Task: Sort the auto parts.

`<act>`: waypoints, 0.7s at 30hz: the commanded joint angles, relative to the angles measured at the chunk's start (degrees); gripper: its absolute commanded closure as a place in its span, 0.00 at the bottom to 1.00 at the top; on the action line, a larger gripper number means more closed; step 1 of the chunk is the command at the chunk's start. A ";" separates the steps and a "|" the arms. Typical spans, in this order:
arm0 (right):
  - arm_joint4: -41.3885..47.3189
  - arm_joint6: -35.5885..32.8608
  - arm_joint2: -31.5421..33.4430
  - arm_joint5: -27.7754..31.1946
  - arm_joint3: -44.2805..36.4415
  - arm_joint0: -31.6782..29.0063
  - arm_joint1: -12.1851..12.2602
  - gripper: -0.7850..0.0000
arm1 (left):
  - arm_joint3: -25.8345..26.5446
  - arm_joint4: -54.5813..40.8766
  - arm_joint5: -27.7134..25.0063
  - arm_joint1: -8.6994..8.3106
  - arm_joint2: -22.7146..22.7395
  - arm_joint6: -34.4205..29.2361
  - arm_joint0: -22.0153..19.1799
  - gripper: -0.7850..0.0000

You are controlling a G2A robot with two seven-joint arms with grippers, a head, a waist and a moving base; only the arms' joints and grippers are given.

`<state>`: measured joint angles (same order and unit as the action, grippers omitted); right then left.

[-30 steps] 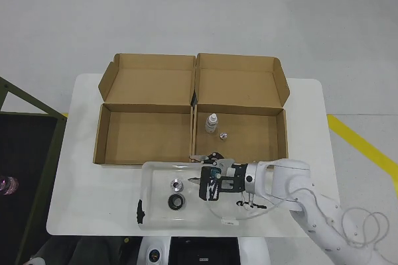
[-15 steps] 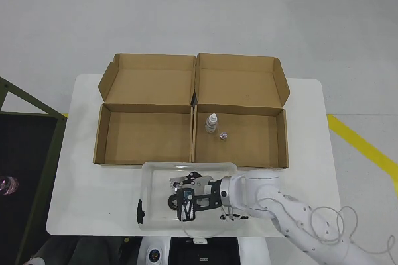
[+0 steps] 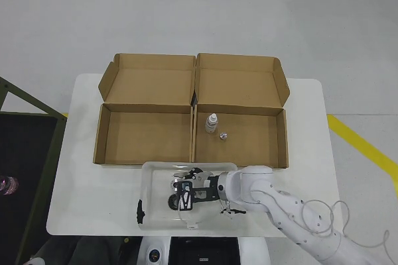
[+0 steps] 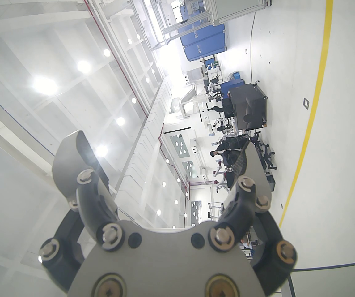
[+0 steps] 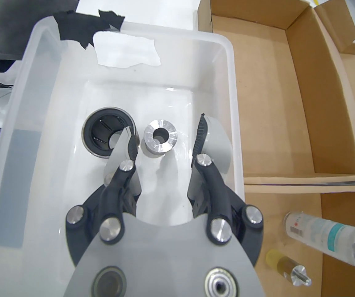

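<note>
My right gripper [image 5: 165, 135] is spread apart inside the translucent plastic bin [image 5: 230, 100] on the bench [image 3: 86, 185], straddling 1 shiny silver drilled bushing [image 5: 160, 139]. 1 black hollow cylindrical bearing [image 5: 101, 135] sits just beside it. Left gripper [image 4: 162, 151] apart too.

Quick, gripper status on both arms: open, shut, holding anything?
Left gripper: jaws open, empty.
Right gripper: jaws open, empty, straddling the silver ring in the clear bin.

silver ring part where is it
Right wrist view: the silver ring part lies in the clear bin, beside the black bearing, on the side nearer the cardboard box.
</note>
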<state>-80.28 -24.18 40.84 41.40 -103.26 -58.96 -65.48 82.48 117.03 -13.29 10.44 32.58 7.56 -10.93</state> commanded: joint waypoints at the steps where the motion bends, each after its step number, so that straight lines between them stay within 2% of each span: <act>1: -0.14 -0.14 -0.04 0.02 0.61 -0.02 -0.07 0.55 | 0.00 0.00 0.00 0.00 0.00 0.00 0.00 0.00; 21: -0.24 -0.39 -2.79 0.43 5.35 1.60 -1.72 0.55 | 0.00 0.00 0.00 0.00 0.00 0.00 0.00 0.00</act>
<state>-80.55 -24.59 38.27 41.83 -98.31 -57.60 -67.06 82.48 117.03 -13.29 10.44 32.58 7.56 -10.93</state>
